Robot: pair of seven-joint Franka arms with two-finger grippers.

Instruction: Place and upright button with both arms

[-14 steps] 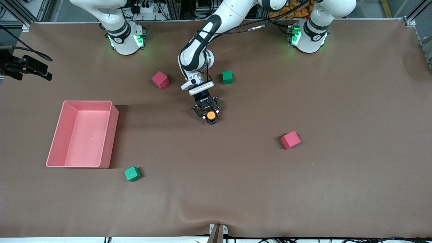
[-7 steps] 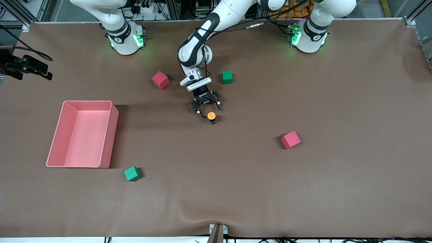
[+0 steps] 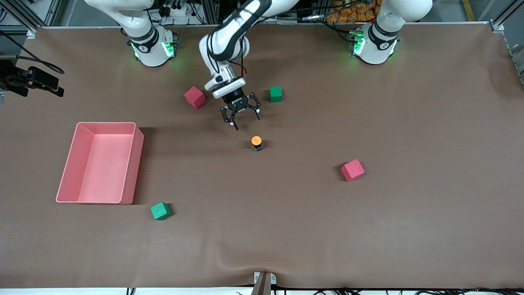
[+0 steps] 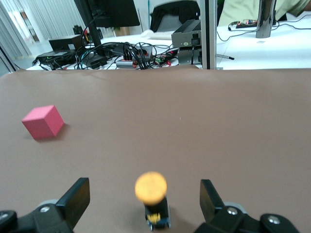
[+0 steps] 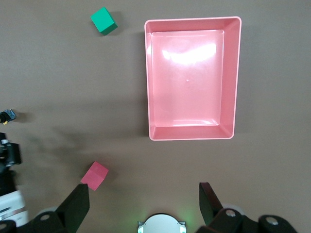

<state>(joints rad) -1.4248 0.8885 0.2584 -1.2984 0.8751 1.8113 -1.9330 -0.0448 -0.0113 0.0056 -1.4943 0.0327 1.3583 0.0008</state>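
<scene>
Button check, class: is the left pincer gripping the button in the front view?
No: the button stands alone on the table, with the open left pincer apart from it.

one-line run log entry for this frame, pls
button: upright on table, free | left pincer: open, over table beside button | right pincer: open, high over pink bin, waiting

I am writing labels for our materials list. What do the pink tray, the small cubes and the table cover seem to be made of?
The pink tray looks like moulded plastic: a glossy floor with bright reflections and thin, even walls. The cubes, such as the red cube and the green cube, look matte, possibly foam or painted wood; it is hard to tell. The table cover seems like brown cloth or paper, matte and slightly rippled.
</scene>
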